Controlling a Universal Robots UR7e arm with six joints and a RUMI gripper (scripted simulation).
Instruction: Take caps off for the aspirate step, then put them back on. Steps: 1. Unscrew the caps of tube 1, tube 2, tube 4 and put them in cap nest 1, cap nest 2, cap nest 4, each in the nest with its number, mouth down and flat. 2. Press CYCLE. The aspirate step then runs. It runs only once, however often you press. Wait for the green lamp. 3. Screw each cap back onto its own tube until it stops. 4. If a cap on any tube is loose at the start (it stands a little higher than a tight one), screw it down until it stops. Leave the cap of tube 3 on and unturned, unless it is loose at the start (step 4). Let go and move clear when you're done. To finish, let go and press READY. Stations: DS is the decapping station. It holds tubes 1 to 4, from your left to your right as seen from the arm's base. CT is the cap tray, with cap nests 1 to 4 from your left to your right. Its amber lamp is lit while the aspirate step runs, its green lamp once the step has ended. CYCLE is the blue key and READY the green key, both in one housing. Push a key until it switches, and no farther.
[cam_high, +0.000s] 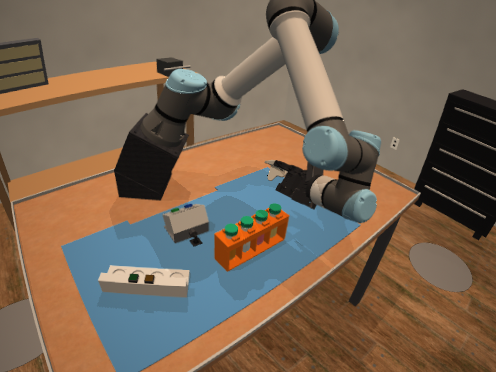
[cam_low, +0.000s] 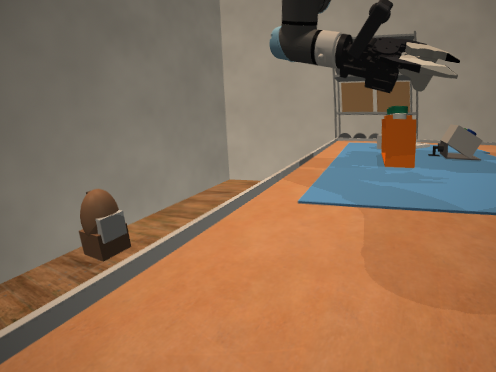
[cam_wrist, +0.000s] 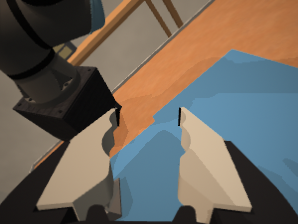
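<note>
A: Gripper (cam_high: 268, 170) (cam_low: 454, 68) (cam_wrist: 149, 109)?
B: Released, jaws part-spread, nothing between; tilted.
A: Caps?
B: Four round green caps (cam_high: 247, 221) (cam_low: 397, 109) seated atop the orange block-shaped rack (cam_high: 221, 251) (cam_low: 399, 142), six o'clock from gripper, top view.
A: Uncapping next, presumably. Technique?
B: Point straight down, centre, grip level, lift after thread frees.

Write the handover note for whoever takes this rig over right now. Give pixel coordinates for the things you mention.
Pincer (cam_high: 272, 169) (cam_low: 456, 67) (cam_wrist: 149, 109): open, holding nothing, up beyond the rack's far end.
Rack (cam_high: 223, 251) (cam_low: 399, 142): on the mat (cam_high: 320, 220) (cam_low: 345, 187) (cam_wrist: 240, 120), all four tubes capped; can't tell whether any cap is loose.
Tray (cam_high: 145, 287): also on the mat, no caps in it.
Key housing (cam_high: 187, 225) (cam_low: 461, 141): between base and rack.
Done: no caps off.
Left: move caps 1, 2, 4, CYCLE, wait for green, recap, tighten any loose one, READY.
</note>
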